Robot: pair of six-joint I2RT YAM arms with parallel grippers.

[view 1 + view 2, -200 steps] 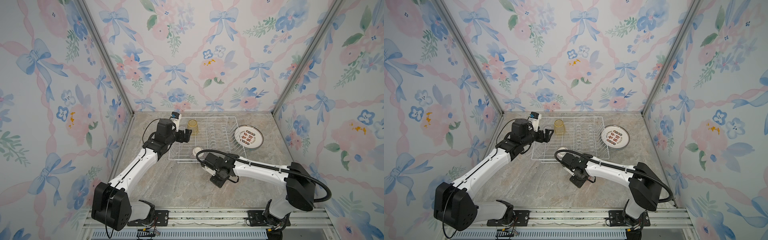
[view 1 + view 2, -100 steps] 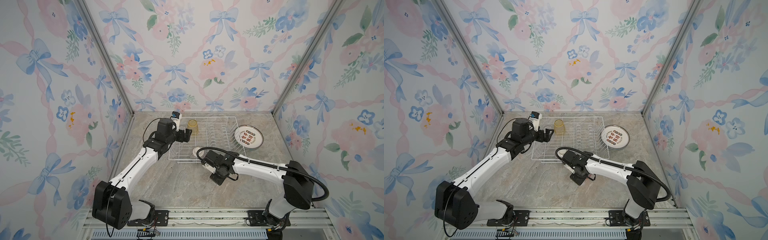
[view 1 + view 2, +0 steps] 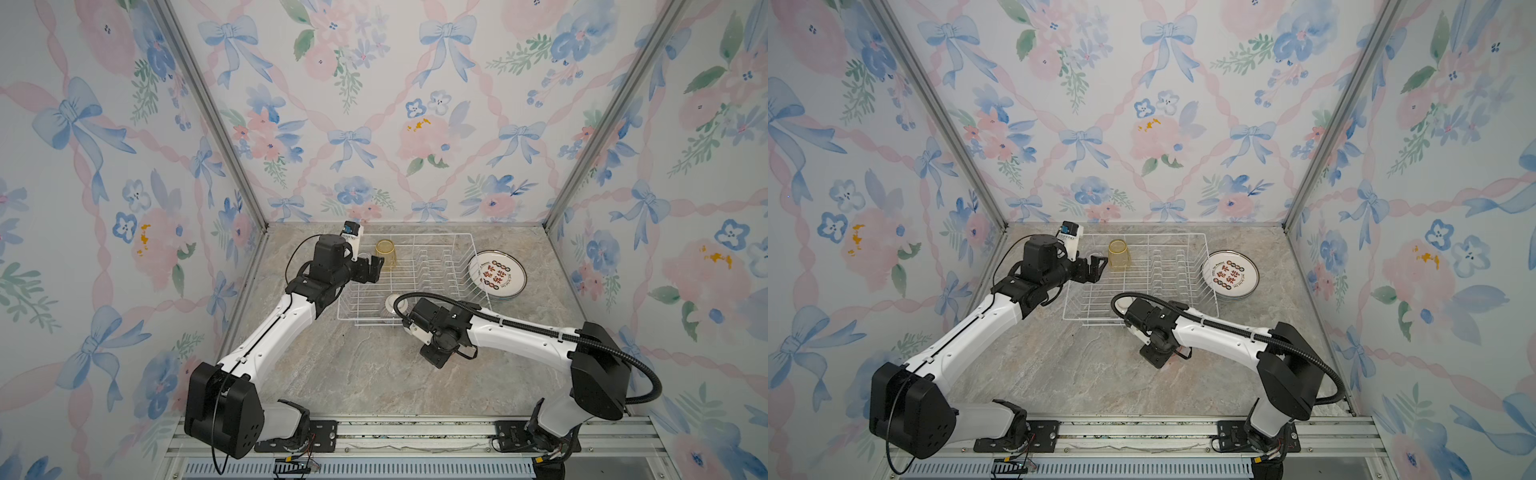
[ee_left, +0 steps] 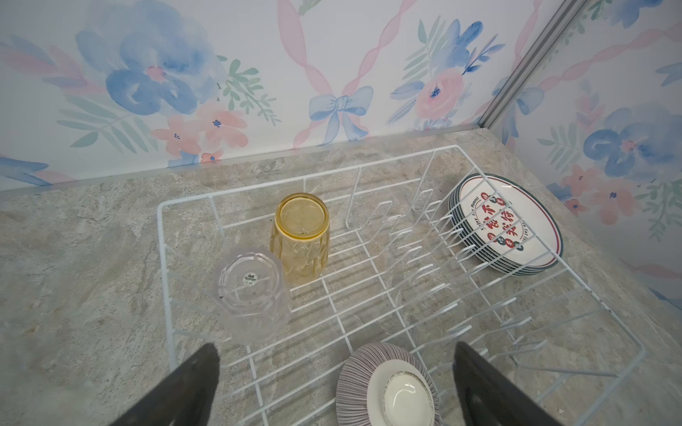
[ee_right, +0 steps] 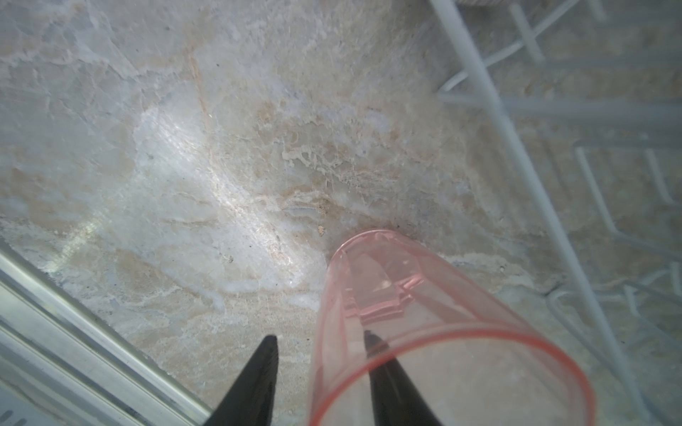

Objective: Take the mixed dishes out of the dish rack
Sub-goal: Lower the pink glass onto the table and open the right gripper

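Left pincer (image 4: 336, 349) wide open, empty, over dish rack (image 4: 164, 258) — right pincer (image 5: 321, 335) part-open, astride pink tumbler (image 5: 424, 295) wall.

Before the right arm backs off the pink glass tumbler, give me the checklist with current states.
1. Pink ribbed glass tumbler mouth-up on the marble tabletop, outside the white wire dish rack: ok.
2. Right gripper jaws apart: ok.
3. Tumbler free of the gripper: not ok, one finger sits inside it.
4. Base seated flat: cannot tell.
5. Left gripper open above rack: ok.
6. Rack emptied: not ok; yellow glass tumbler, clear glass tumbler, purple-striped bowl remain.
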